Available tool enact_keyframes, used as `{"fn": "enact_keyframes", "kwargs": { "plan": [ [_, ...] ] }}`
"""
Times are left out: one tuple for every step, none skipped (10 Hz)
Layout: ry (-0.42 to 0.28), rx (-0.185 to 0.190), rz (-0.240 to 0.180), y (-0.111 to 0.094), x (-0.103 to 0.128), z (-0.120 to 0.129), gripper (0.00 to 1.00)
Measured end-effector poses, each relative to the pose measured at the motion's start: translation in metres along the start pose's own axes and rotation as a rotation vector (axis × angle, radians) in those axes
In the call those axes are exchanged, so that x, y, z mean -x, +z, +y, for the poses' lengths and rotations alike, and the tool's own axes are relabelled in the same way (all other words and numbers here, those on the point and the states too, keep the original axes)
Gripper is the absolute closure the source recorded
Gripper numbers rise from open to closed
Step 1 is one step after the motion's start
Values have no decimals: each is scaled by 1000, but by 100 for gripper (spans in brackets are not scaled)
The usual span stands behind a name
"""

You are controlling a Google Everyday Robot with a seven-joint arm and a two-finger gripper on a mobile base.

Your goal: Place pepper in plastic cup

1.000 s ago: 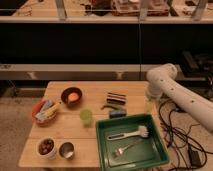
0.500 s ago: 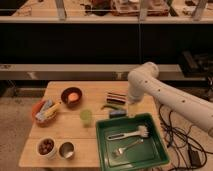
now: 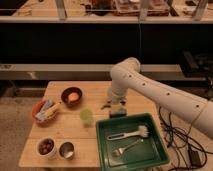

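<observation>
The pepper (image 3: 105, 106), small, slim and dark green, lies on the wooden table (image 3: 65, 131) just left of my gripper. My gripper (image 3: 116, 103) hangs at the end of the white arm (image 3: 150, 90), high over the table's middle, right above a dark blue-green block (image 3: 118, 112). The plastic cup (image 3: 86, 117), translucent yellow-green, stands upright on the table to the pepper's lower left, a short way apart from it.
A green tray (image 3: 102, 145) with a brush and a fork sits front right. A dark bowl (image 3: 71, 96) holding an orange item, a red basket (image 3: 44, 111), a white cup with brown contents (image 3: 46, 146) and a metal cup (image 3: 66, 149) stand to the left.
The arm has swung left from the table's right edge to over its middle. The gripper is now beside the pepper and over the block. The objects have not moved.
</observation>
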Motion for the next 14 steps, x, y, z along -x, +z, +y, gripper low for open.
{"fn": "enact_keyframes", "kwargs": {
  "plan": [
    [-8, -9, -19, -1, 2, -13, 50],
    [-7, -15, -26, -1, 0, -20, 50],
    [-6, -22, -31, -1, -2, -26, 50],
    [-7, -37, -31, 2, -2, -35, 50],
    [-12, -48, -26, 7, 0, -44, 50],
    [-11, -51, -16, 17, 2, -51, 50],
    [-7, -53, -5, 26, 3, -55, 50],
    [-1, -57, 14, 38, 0, -59, 50],
    [4, -64, 32, 51, -4, -63, 50],
    [10, -72, 46, 59, -6, -69, 50],
    [18, -91, 66, 67, -13, -85, 50],
    [23, -103, 76, 69, -15, -95, 50],
    [28, -113, 86, 71, -18, -104, 50],
    [32, -123, 105, 75, -21, -113, 50]
  ]
}}
